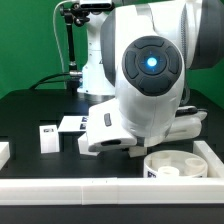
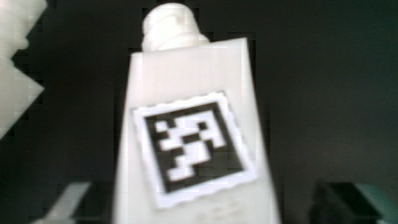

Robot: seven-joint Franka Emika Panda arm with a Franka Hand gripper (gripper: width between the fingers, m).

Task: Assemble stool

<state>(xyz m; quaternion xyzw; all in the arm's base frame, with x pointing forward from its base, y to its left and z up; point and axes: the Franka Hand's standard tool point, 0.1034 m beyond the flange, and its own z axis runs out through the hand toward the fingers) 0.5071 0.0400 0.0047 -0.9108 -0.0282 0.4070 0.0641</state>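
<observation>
In the wrist view a white block leg (image 2: 192, 95) with a black-and-white tag fills the middle, its threaded peg (image 2: 173, 25) pointing away. My gripper (image 2: 210, 208) straddles the leg. Its dark fingertips (image 2: 71, 203) stand at either side with a dark gap to the leg, so it looks open. In the exterior view the arm's big wrist hides the gripper's fingers and most of this leg. The round drum seat (image 1: 180, 165) lies at the front on the exterior view's right. Two more tagged legs (image 1: 47, 138) stand at the exterior view's left.
A long white border rail (image 1: 60, 190) runs along the front, and another rail (image 1: 215, 155) along the exterior view's right. A white piece (image 1: 4, 152) sits at the far left edge. A black stand (image 1: 72, 45) rises at the back.
</observation>
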